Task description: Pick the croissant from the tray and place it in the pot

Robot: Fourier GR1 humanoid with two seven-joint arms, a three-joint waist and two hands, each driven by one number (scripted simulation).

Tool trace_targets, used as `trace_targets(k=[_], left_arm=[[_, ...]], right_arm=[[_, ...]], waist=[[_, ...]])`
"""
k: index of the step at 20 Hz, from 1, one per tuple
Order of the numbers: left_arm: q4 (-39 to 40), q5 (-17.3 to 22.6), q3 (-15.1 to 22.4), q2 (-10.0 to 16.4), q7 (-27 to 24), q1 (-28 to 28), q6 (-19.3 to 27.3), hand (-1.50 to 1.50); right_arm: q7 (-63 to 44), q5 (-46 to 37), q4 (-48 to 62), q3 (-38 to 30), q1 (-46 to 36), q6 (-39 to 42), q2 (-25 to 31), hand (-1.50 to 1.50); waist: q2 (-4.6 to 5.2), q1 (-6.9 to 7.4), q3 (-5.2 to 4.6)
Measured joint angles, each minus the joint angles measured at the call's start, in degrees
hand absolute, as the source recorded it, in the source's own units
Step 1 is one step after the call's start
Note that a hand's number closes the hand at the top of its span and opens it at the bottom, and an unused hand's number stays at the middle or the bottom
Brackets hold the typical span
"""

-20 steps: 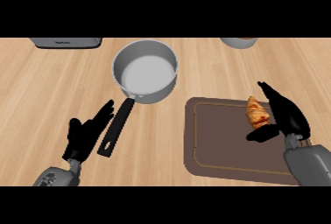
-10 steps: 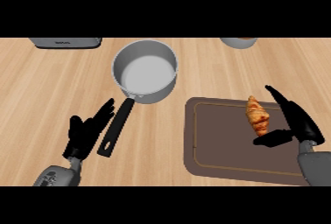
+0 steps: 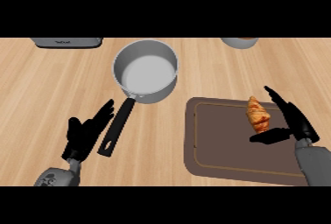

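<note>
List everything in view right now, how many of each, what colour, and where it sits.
counter: one, light wood, under everything
pot: one, grey with a black handle, left of centre, handle pointing toward the robot, nothing in it
tray: one, brown, lower right
croissant: one, golden brown, on the tray's upper right part
flat object: one, grey, top left, cut off by the view's edge
round vessel: one, grey, top right, cut off by the view's edge
left hand: one, black, open, lower left beside the pot's handle
right hand: one, black, open, fingers along the croissant's right side, thumb below it
</note>
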State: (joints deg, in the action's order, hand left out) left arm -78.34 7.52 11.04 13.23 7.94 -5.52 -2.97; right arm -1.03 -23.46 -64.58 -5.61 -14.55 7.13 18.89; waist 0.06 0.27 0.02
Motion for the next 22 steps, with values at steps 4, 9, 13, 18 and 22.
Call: trace_targets(k=[4, 9, 13, 18, 22], left_arm=[[0.0, -1.0, -0.6, -0.5, -0.6, 0.5, -0.7, 0.00], [0.3, -1.8, -1.5, -1.3, -0.9, 0.8, -1.3, 0.00], [0.0, -2.2, -1.8, -1.8, -0.1, 0.2, -1.6, 0.00], [-1.0, -1.9, -2.7, -1.2, 0.6, 0.6, -2.5, 0.00], [0.2, -2.4, -3.2, -1.6, 0.1, 0.3, -2.9, 0.00]], right_arm=[[4.8, 1.1, 9.0, -2.2, -3.4, -0.5, -0.8, -1.50], [12.8, -1.9, 16.5, -1.5, -5.1, -2.3, 0.8, 1.50], [20.7, -2.9, 24.0, -2.5, -7.6, -4.9, 1.0, 1.50], [25.9, -1.1, 26.5, -4.0, -7.5, -4.6, 0.4, 1.50], [31.6, -0.9, 28.2, -4.7, -7.5, -6.3, 0.3, 1.50]], waist=[[0.04, 0.15, 0.00], [-0.14, 0.30, -0.31], [-0.66, 0.41, -0.94], [-0.88, 0.22, -1.14], [-0.76, 0.14, -1.00]])
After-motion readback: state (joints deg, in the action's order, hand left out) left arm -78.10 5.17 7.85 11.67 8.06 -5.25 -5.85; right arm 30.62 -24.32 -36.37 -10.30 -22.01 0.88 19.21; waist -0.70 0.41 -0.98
